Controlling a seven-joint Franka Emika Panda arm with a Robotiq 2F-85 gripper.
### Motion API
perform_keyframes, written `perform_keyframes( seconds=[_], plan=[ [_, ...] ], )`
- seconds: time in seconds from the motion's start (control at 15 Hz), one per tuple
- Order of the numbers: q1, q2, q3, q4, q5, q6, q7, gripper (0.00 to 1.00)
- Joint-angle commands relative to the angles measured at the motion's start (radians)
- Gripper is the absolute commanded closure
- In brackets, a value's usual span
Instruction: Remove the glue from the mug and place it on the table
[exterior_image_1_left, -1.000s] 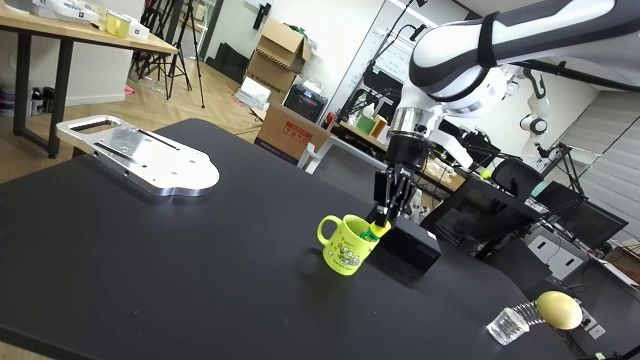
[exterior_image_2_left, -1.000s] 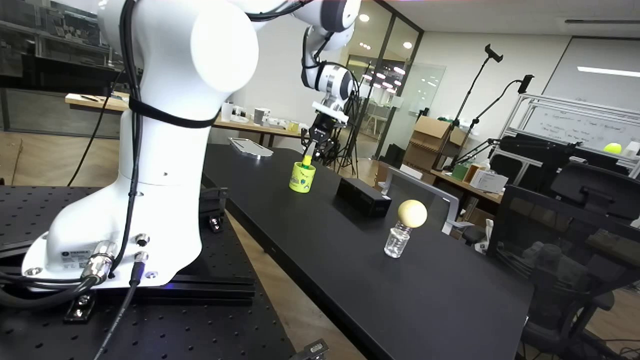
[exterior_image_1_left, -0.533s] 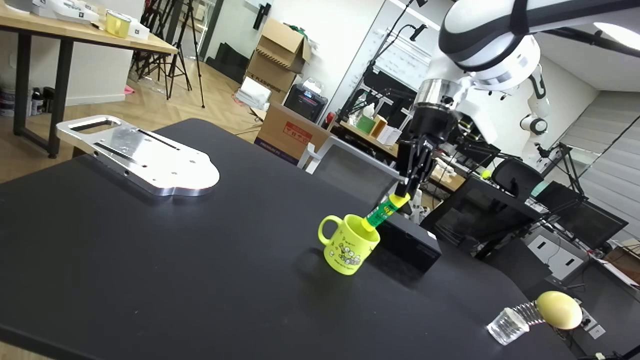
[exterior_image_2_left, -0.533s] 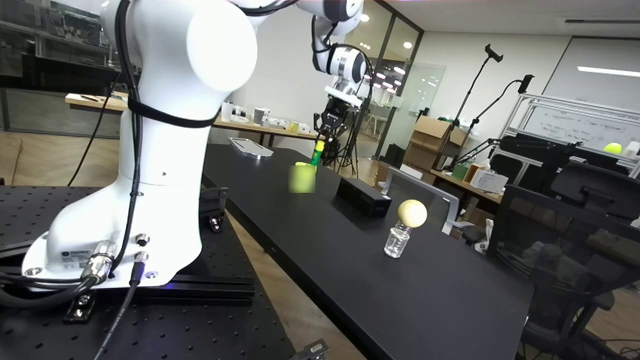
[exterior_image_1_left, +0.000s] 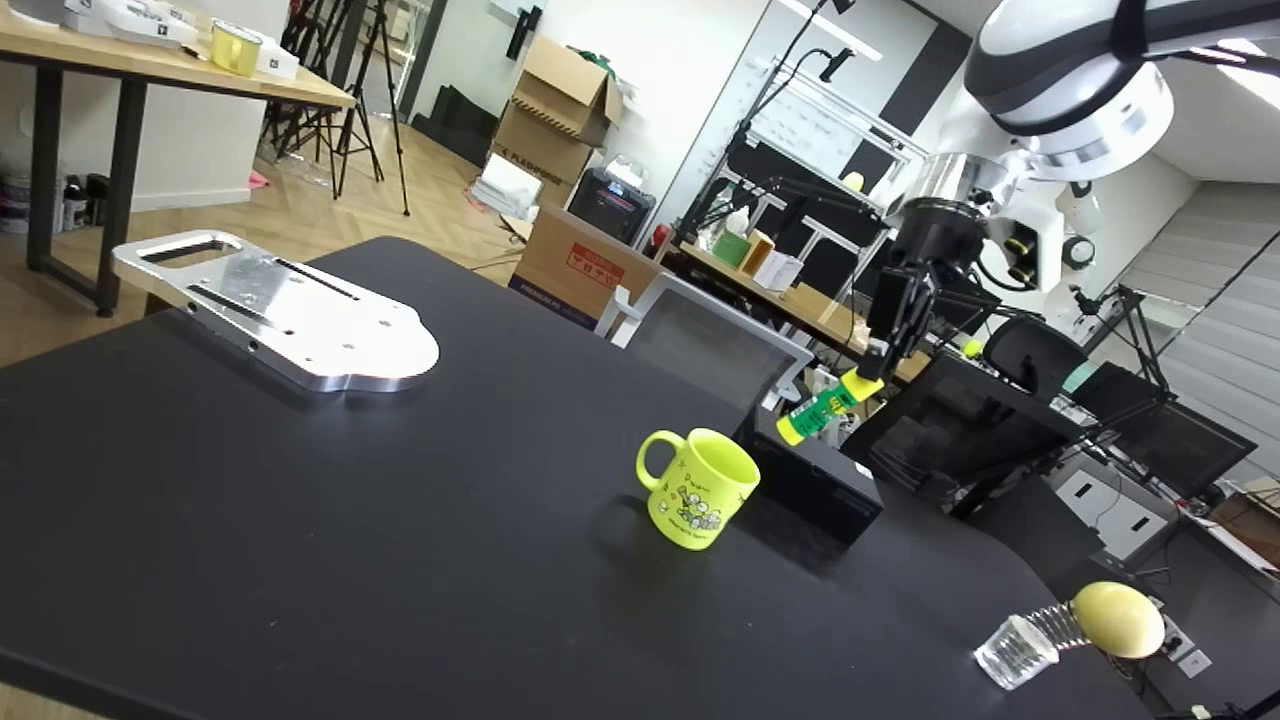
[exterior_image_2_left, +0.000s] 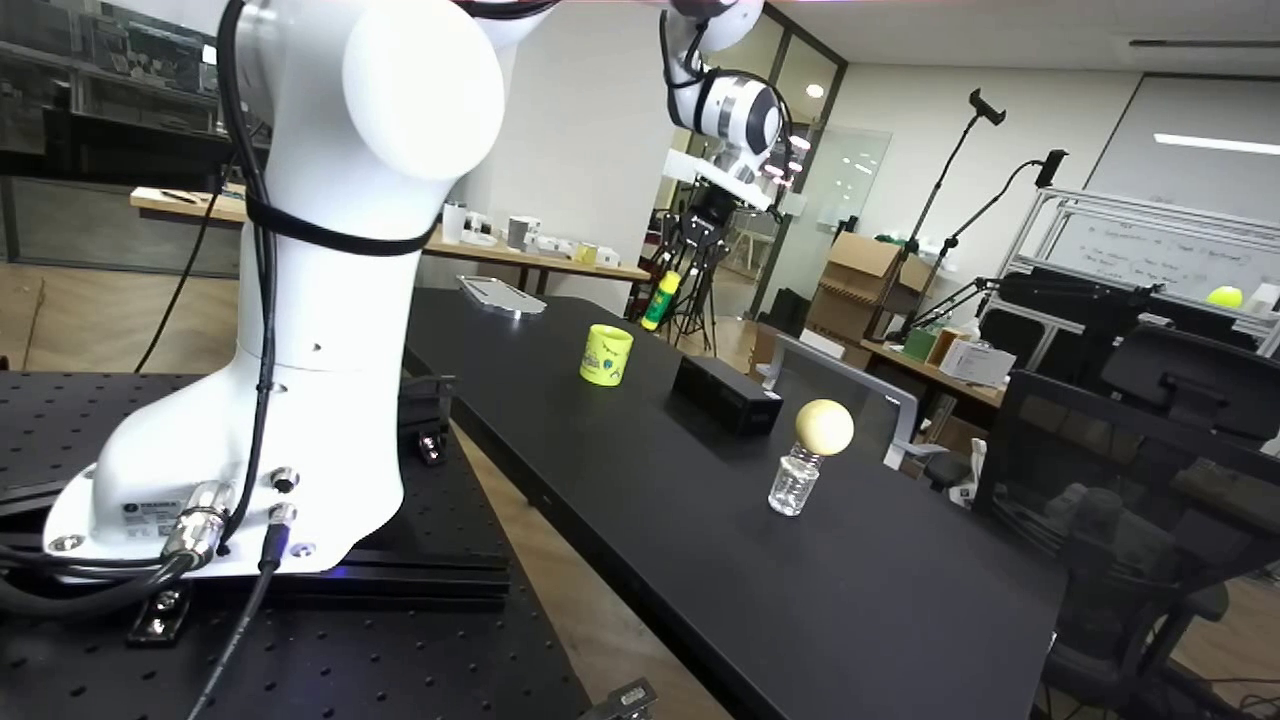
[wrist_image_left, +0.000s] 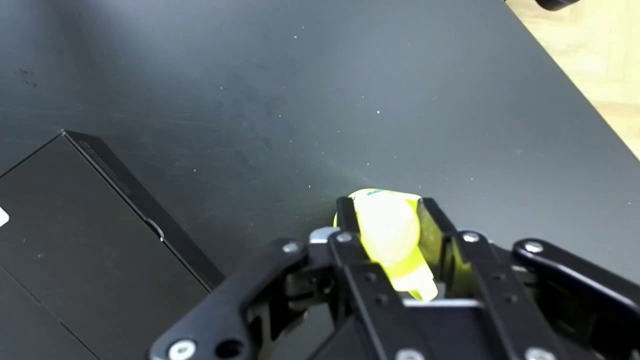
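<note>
Over the broad, matte black counter (exterior_image_1_left: 460, 540), extraction seems done and placing in hand; a gentle lowering, then release, seems called for, with the sharp-edged oblong box (exterior_image_1_left: 820, 485) avoided. By the clamped tool (wrist_image_left: 389, 212), at two o'clock from the smooth, cylindrical mug (exterior_image_1_left: 698, 495) in an exterior view, the slim green glue (exterior_image_1_left: 826, 408) is gripped at one yellow end, tilted in midair.

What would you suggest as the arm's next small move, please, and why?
I would probably lower the glue toward the table, beside the black box: in both exterior views it is clear of the mug and in the air, the gripper grips its upper end, and the wrist view shows the box off to the left.
</note>
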Motion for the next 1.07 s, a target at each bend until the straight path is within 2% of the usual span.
perform_keyframes(
  seconds=[0.0,0.33,0.8,1.0],
  plan=[
    [-0.046,-0.041,-0.016,-0.089,0.007,-0.024,-0.020,0.91],
    [-0.068,-0.054,-0.038,-0.210,-0.027,-0.041,0.000,0.91],
    [-0.065,-0.091,-0.067,-0.384,-0.127,0.041,0.076,0.91],
    [-0.068,-0.109,-0.078,-0.446,-0.154,0.126,0.112,0.91]
  ],
)
